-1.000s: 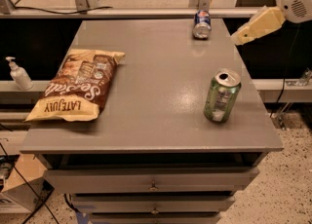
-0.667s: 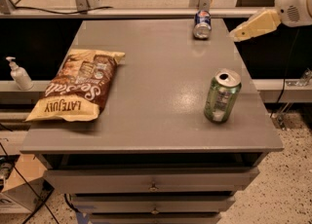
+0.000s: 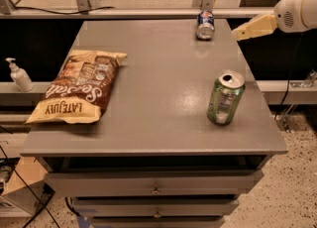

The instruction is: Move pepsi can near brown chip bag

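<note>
Bench (image 3: 148, 123): grey flat top over a front of drawers (image 3: 156, 185) with small round knobs.
Pepsi can (image 3: 205, 24): at the bench's far edge, right of the middle; blue with a red, white and blue round logo. It appears to lie on its side with a silver end toward the camera. No lettering can be read.
Chip bag (image 3: 79, 87): lies flat on the bench's left side, its near corner at the left edge; brown and tan, crinkled. "LATE JULY" stands in dark capitals on the tan band, seen upside down; the white script above it is not surely legible. Well apart from the pepsi can.
Green can (image 3: 225, 98): upright on the bench's right side, nearer the front; silver top with a dark opening. Label print too small to read.
Pump bottle (image 3: 20, 76): off the bench's left side, on a lower ledge; white, no label readable.
Tool (image 3: 240, 31): tan, on a white arm, in the air just off the bench's far right corner, beside the pepsi can but apart from it. How far open it is cannot be told; nothing is seen in its hold.
</note>
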Tool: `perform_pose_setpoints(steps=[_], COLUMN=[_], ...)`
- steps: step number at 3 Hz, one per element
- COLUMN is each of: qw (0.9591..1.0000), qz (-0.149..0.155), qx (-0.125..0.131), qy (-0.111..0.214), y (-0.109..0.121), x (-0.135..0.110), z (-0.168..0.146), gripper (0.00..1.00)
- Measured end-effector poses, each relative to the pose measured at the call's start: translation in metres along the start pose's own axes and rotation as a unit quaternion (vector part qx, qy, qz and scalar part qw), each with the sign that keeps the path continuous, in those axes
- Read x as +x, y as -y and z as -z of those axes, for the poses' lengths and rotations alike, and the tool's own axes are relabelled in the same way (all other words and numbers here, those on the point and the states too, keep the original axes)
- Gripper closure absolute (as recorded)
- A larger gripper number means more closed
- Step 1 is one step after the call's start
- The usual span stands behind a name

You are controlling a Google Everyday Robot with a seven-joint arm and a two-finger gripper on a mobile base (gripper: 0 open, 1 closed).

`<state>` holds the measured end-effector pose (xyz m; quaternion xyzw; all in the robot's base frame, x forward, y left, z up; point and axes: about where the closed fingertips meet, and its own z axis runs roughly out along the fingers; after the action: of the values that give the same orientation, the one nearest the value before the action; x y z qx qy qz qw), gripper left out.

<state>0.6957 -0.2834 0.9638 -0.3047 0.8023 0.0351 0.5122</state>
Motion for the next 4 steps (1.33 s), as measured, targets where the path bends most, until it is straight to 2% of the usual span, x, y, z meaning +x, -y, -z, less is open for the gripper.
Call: perform_pose_setpoints(steps=[1, 2, 3, 4], qw=[1.0, 0.9996, 0.9979, 0.9961], qz=[-0.003, -0.022, -0.044, -0.056], qx=[-0.001, -0.011, -0.028, -0.04], qy=[0.0, 0.011, 0.04, 0.054], y=[0.001, -0.011, -0.027, -0.038], x=[0.002, 0.001, -0.008, -0.011], z=[-0.003, -0.019, -0.052, -0.086], gripper=[0.0, 0.0, 0.0, 0.0])
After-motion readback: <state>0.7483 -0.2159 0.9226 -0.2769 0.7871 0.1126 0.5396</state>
